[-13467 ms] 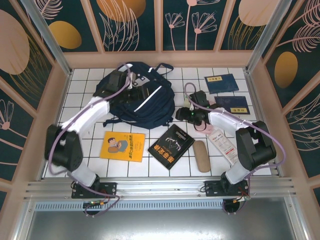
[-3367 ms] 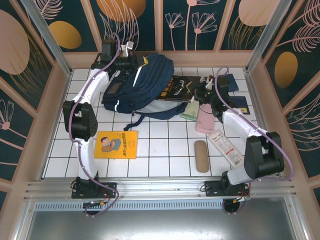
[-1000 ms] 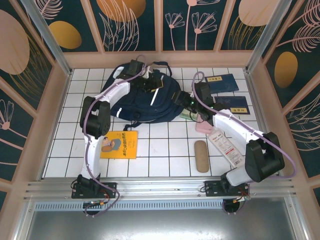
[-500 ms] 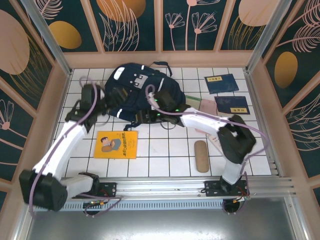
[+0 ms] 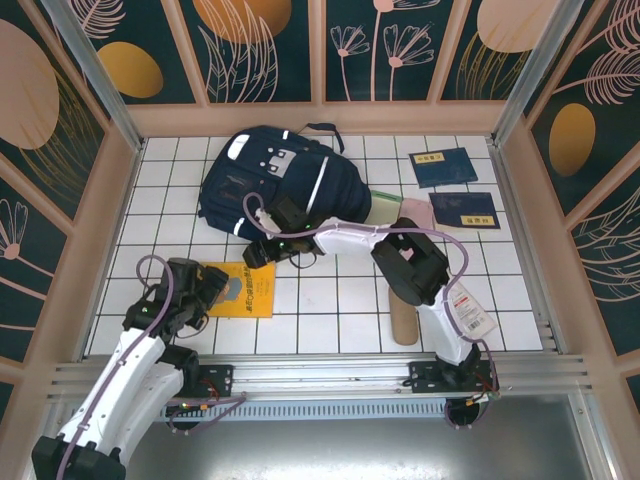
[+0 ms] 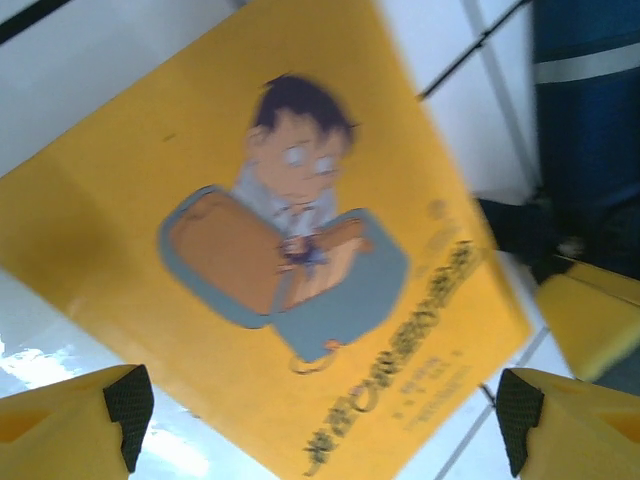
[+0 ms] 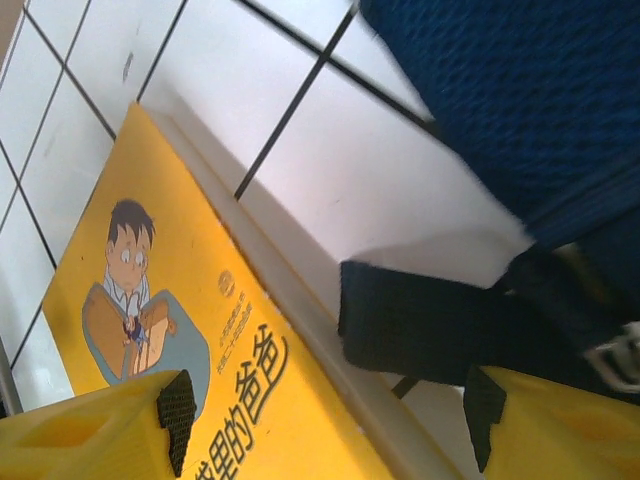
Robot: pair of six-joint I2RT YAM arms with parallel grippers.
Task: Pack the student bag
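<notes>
1. The bag point(image 5: 285, 180) lies flat, just ahead of the right gripper point(image 7: 330, 415) and well beyond the left gripper point(image 6: 320, 410).
2. The right gripper's jaws are spread with nothing between them. A dark strap point(image 7: 420, 320) of the bag lies just past its fingertips, and the navy fabric lies beyond that.
3. The left gripper's jaws are spread wide and hold nothing. It hangs over the yellow book point(image 6: 300, 290), which lies directly beneath it.
4. The bag looks soft and limp. It will likely sag, fold and slide on the tiles rather than keep its shape when lifted or pushed.
5. It is the bulkiest thing here and probably the heaviest, so a pinch on loose cloth may slip or only pull up a fold.
6. The strap nearest the right gripper is easy to reach but slack. Pulling it would probably drag the bag rather than open it.
7. Firmer holds would be a seamed edge or the loop point(image 5: 322, 128) at the bag's far end, away from both grippers.
8. Where the bag's mouth is, and whether it is unzipped, cannot be told.
9. The book is stiff and flat, so its edge needs lifting off the tiles first.
</notes>
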